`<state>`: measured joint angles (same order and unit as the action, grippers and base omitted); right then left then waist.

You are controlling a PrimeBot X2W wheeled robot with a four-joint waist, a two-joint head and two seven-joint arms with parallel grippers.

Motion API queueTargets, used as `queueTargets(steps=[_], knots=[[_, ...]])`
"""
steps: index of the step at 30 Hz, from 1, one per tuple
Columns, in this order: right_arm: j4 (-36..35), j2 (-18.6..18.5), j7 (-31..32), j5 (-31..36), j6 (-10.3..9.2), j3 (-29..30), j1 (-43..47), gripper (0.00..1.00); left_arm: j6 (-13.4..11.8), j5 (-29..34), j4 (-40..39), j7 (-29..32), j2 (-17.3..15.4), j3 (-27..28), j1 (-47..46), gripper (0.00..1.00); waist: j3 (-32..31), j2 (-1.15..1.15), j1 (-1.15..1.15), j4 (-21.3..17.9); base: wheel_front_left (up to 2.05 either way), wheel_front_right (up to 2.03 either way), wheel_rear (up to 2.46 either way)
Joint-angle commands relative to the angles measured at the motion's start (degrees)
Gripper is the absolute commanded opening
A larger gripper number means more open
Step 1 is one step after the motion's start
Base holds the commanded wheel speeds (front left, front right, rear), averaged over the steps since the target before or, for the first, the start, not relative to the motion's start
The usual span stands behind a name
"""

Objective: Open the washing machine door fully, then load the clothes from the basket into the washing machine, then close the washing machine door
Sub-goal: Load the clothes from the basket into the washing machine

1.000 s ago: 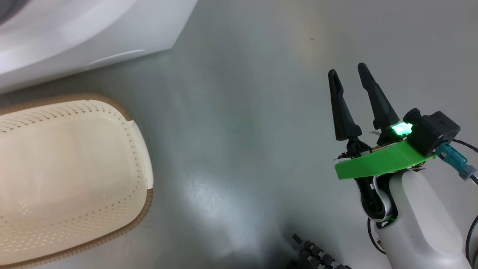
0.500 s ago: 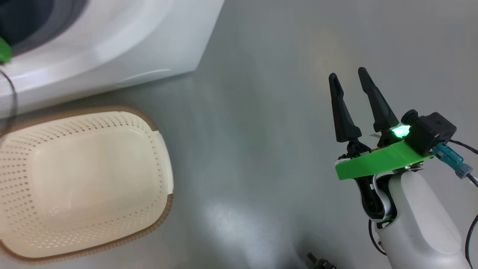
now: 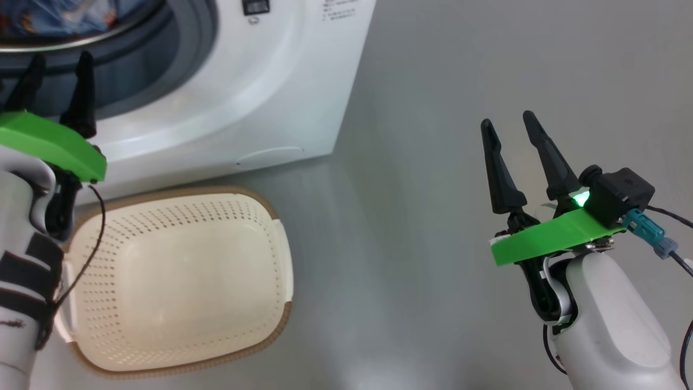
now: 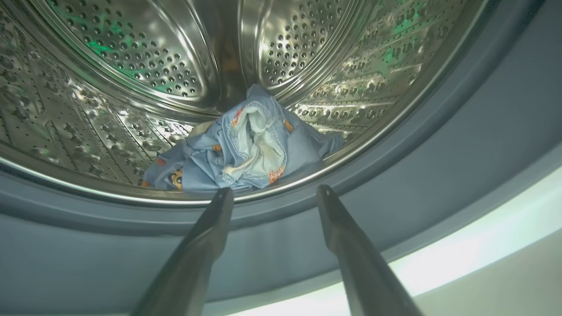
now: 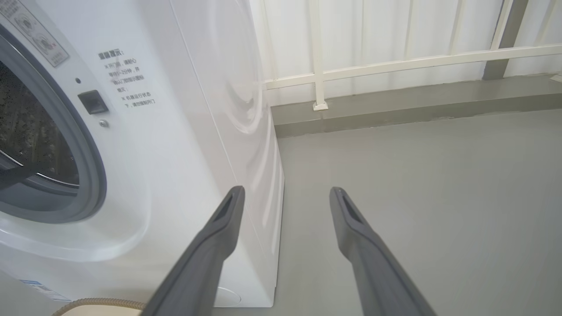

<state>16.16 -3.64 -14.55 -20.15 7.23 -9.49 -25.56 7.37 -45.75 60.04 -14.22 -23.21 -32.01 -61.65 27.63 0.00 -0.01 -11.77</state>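
You have the left end effector [image 4: 272,191] released, facing the clothes [image 4: 246,149] in the washing machine [image 3: 260,97], and the right end effector [image 3: 507,119] released.

washing machine [image 3: 260,97]: glossy white
drum [image 4: 131,66]: shiny steel, rows of small round holes
gasket [image 4: 439,145]: grey-blue
clothes [image 4: 246,149]: light blue with orange and brown print, pale lining
basket [image 3: 162,216]: cream, dotted with holes; brown woven-look rim
floor [image 3: 433,108]: plain grey
left end effector [image 3: 60,57]: black fingers, green mount
right end effector [image 3: 507,119]: black fingers, green mount
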Motion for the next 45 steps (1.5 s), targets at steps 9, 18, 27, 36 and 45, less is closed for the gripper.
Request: queueTargets(steps=[9,18,27,36,45], knots=[[0.4,-1.7,-0.4,-1.3,0.25,-1.0,3.1,1.00,-2.5,5.7,-15.6,-0.8,-1.1,10.5,14.1,1.00,-10.2,0.00,0.01,5.9,0.00,0.00,0.00],[1.1,-3.3,-0.4,-2.5,0.25,-0.8,5.1,1.00,-4.3,10.5,-27.0,-0.8,1.2,17.2,27.1,1.00,-14.9,0.00,0.01,7.7,0.00,0.00,0.00],[1.0,-4.4,-0.4,-3.5,0.25,-0.1,7.4,1.00,-4.6,12.3,-34.9,-0.8,3.8,22.5,38.2,1.00,-18.1,0.00,0.01,9.1,0.00,0.00,0.00],[1.1,-5.5,-0.4,-3.9,0.25,-0.5,8.2,1.00,-4.6,14.9,-39.3,-0.8,5.5,25.2,44.7,1.00,-20.1,0.00,0.01,10.2,0.00,0.00,0.00],[1.4,-6.2,-0.4,-4.4,0.25,-1.3,9.4,1.00,-4.0,16.2,-41.9,-0.8,7.8,27.7,48.5,1.00,-21.4,0.00,0.01,10.4,0.00,0.00,0.00]])
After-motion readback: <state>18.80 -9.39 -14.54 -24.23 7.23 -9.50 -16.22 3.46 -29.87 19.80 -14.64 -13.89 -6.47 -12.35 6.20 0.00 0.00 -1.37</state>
